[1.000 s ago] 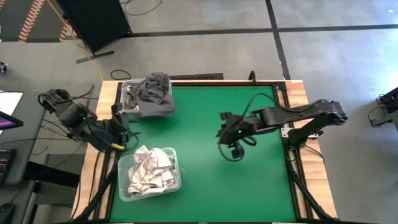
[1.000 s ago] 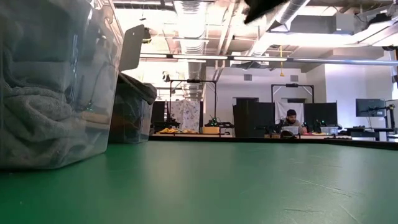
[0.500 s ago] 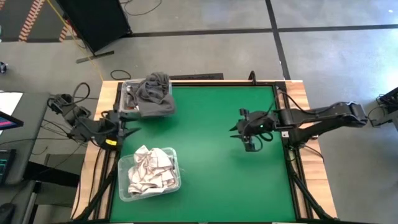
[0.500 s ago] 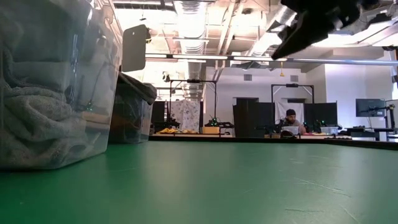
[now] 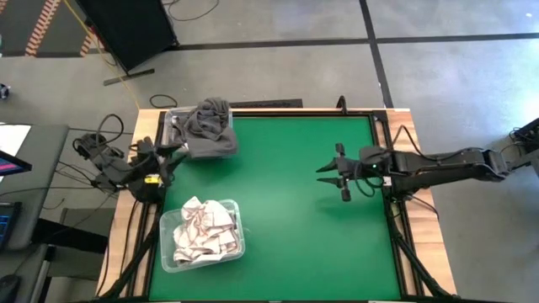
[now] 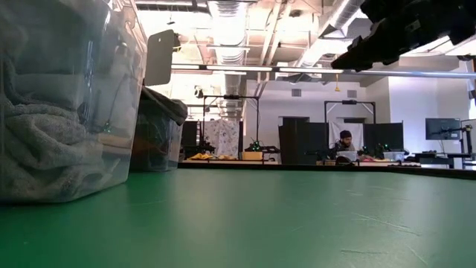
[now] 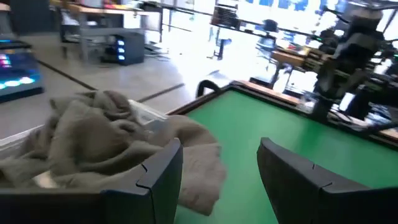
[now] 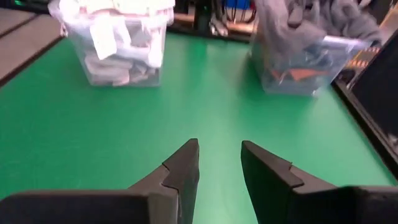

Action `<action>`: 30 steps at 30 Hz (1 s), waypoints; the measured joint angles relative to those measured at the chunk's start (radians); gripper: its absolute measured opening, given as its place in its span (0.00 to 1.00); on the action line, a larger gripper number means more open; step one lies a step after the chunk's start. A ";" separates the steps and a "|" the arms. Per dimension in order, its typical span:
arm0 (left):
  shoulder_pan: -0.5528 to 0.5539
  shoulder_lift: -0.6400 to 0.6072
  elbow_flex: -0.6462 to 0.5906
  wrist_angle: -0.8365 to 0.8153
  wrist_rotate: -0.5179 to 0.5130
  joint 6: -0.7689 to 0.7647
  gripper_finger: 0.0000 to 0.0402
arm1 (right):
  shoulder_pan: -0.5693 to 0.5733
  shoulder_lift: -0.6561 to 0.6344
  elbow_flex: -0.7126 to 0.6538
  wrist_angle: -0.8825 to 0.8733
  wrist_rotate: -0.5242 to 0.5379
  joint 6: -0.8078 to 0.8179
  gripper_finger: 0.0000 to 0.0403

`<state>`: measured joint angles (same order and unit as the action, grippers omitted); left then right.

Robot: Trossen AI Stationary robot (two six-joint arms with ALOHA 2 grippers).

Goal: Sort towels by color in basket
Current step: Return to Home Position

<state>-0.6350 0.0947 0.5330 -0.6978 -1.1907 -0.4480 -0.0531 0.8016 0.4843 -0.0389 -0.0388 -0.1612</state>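
Two clear bins stand at the table's left side. The far one point(image 5: 205, 128) is heaped with dark grey towels point(image 7: 106, 134), one hanging over its rim. The near one point(image 5: 202, 234) holds white and cream towels point(image 8: 118, 37). My left gripper point(image 7: 219, 177) hangs open at the table's left edge, beside the dark grey bin point(image 8: 308, 53), pointing level across the table with nothing between its fingers. My right gripper point(image 8: 219, 149) stands open over the green mat's right part point(image 5: 330, 174), above the surface and empty, facing both bins.
The green mat point(image 5: 295, 219) lies bare between the bins and my right gripper. A black raised frame point(image 5: 383, 143) borders the mat, with wooden table edge beyond it. In the low view the near bin point(image 6: 59, 112) fills the left. A person sits far behind the table point(image 6: 347, 145).
My left arm has folded back toward the table's left edge and sunk, and its gripper has swung from beside the white bin to beside the dark grey bin. My right arm has drawn back toward the right edge and lowered, its gripper tipping up to nearly level. Neither gripper's gap has changed.
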 joint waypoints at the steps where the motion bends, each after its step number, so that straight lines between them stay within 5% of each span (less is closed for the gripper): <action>1: 0.000 -0.001 -0.010 0.002 -0.017 -0.008 0.49 | -0.008 -0.015 -0.016 0.017 -0.015 -0.002 0.37; 30: 0.070 0.003 -0.364 0.387 -0.093 -0.009 0.49 | -0.394 -0.363 -0.351 0.297 -0.331 0.031 0.37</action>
<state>-0.5652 0.0978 0.1695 -0.3112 -1.2840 -0.4573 -0.4471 0.4385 0.1336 0.2578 -0.3697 -0.1299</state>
